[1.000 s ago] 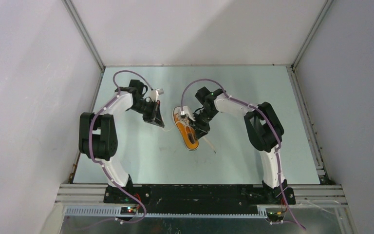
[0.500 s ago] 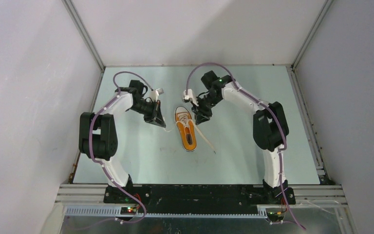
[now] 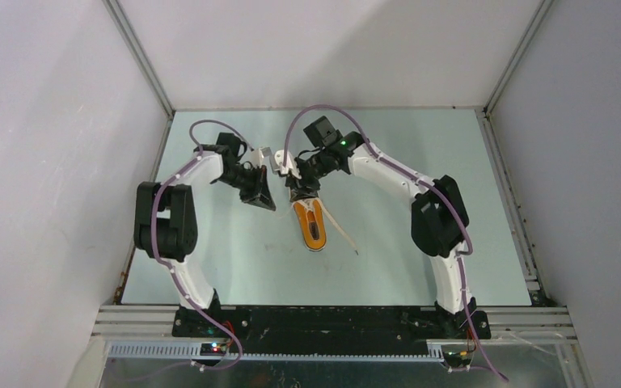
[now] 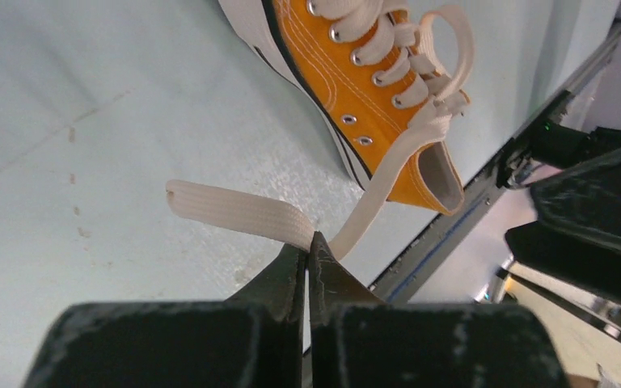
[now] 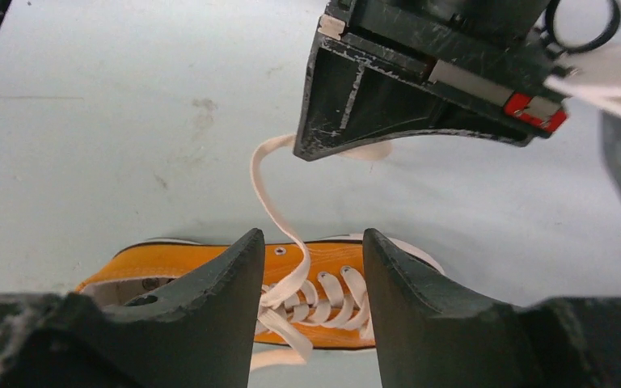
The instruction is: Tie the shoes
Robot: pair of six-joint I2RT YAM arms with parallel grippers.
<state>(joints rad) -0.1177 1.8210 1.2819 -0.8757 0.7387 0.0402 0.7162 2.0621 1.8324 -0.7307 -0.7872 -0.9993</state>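
Pale green worktop (image 3: 226, 267), scuffed in places. My left hand (image 4: 308, 242) is closed, pinching the flat white lace (image 4: 234, 212) short of its free end. The lace runs toward the upper right to the small orange canvas sneaker (image 4: 372, 73), which lies mid-frame in the overhead view. My right hand (image 5: 309, 242) hangs open just above the eyelets. With so shallow a pinch, I judge a pull could slip the lace or drag the light shoe, and the hands sit close enough to clash. Overhead, the shoe's far end is covered. I can't tell whether any knot exists.
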